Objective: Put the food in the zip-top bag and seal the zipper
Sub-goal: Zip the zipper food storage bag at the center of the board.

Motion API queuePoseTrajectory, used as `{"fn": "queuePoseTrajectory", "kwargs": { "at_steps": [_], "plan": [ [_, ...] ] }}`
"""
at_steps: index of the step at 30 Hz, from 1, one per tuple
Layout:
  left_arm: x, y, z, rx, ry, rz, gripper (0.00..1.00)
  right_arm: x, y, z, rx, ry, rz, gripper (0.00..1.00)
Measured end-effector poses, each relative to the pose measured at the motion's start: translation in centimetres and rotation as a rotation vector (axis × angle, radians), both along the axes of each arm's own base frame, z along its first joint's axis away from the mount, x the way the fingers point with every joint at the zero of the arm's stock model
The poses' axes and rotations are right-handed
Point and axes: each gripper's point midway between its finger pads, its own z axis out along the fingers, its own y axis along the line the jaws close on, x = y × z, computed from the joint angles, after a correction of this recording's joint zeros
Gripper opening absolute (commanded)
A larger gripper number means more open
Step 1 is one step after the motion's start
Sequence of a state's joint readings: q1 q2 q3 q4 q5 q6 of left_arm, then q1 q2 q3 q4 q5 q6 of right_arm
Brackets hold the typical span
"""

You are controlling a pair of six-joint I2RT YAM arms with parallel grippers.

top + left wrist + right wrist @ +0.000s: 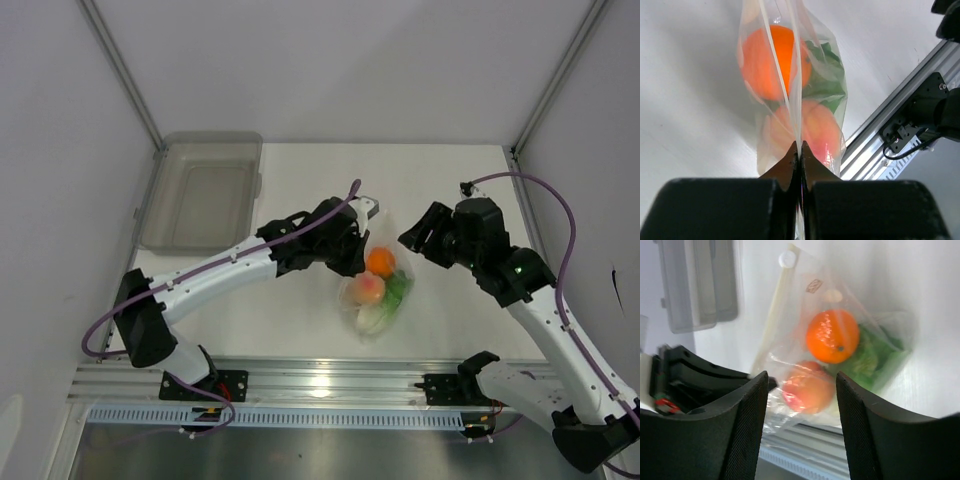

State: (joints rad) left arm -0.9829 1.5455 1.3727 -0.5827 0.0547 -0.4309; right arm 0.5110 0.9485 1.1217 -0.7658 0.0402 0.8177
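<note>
Left wrist view shows the left gripper clenched on the zipper strip of the zip-top bag. The pouch stretches away from the jaws with an orange fruit, a second, paler fruit and the lettuce inside.

The main risk, as I judge it, is the thin strip slipping out of the pinch if the arm drags along it too briskly. The fruit weighs on the soft film, which could bunch ahead of the jaws instead of pressing shut. A second risk is that nothing anchors the far end, so the whole bag could travel with the gripper across the table and leave part of the seal unpressed. Whether the track is already closed along its length is hard to tell — glare on the plastic hides it.

From above, the bag lies between the two grippers, its upper left edge held in the left one. The right gripper sits just beside its upper right, jaws spread and holding nothing.
</note>
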Motion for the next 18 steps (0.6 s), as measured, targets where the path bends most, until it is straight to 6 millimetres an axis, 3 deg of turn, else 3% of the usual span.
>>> {"fn": "queuePoseTrajectory", "kwargs": {
  "at_steps": [5, 8, 13, 18],
  "plan": [
    [0.6, 1.6, 1.4, -0.032, -0.015, -0.051, 0.01, 0.1, -1.3, -0.4, -0.101, -0.057, 0.142, 0.56],
    [0.0, 2.4, 2.2, -0.060, -0.019, -0.108, 0.01, 0.1, -1.1, -1.0, -0.121, -0.081, 0.223, 0.55],
    [-1.7, 3.2, 3.4, -0.118, -0.005, -0.230, 0.01, -0.1, 0.5, -2.5, -0.092, -0.106, 0.381, 0.51],
    [-3.3, 4.3, 4.6, -0.174, 0.019, -0.339, 0.01, -0.1, 2.6, -2.4, -0.031, -0.155, 0.512, 0.50]
  ]
}}
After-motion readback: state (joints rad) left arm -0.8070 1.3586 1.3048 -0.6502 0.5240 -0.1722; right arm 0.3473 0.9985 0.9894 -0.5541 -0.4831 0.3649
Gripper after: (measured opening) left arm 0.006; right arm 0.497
